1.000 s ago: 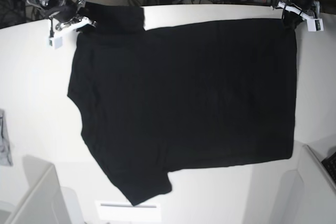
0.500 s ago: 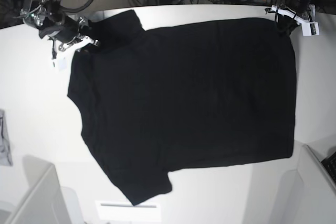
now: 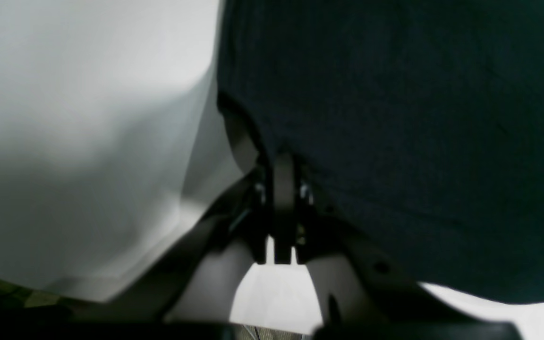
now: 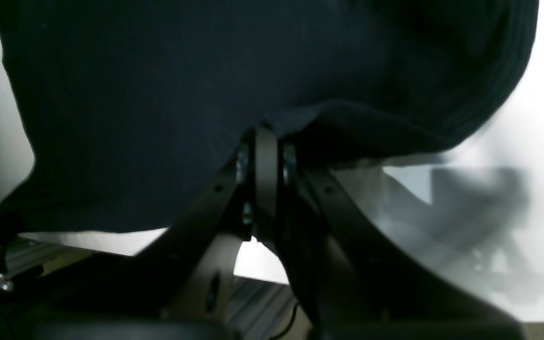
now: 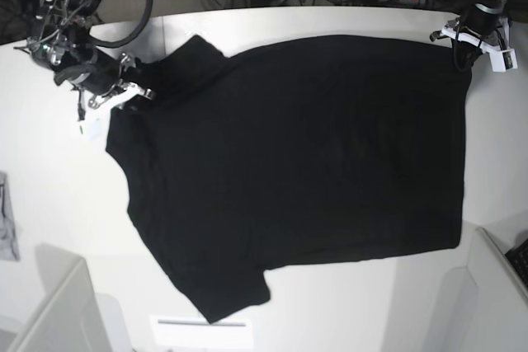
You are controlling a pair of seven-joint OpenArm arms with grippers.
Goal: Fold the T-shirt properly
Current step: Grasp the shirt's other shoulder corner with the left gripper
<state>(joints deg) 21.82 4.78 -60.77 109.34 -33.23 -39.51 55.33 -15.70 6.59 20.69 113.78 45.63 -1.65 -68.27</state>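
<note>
Your black T-shirt (image 5: 297, 171) lies spread, plain side up, across the white tabletop (image 5: 58, 204). Your right gripper (image 5: 132, 88) is clamped on the sleeve edge near the far-left corner; your left gripper (image 5: 462, 47) pinches the hem corner at the far-right edge. Bare tabletop shows along the left and near sides.

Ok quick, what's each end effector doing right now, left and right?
Left end effector: closed, pinching the edge of the black T-shirt.
Right end effector: closed, gripping the T-shirt's edge by the sleeve.
</note>
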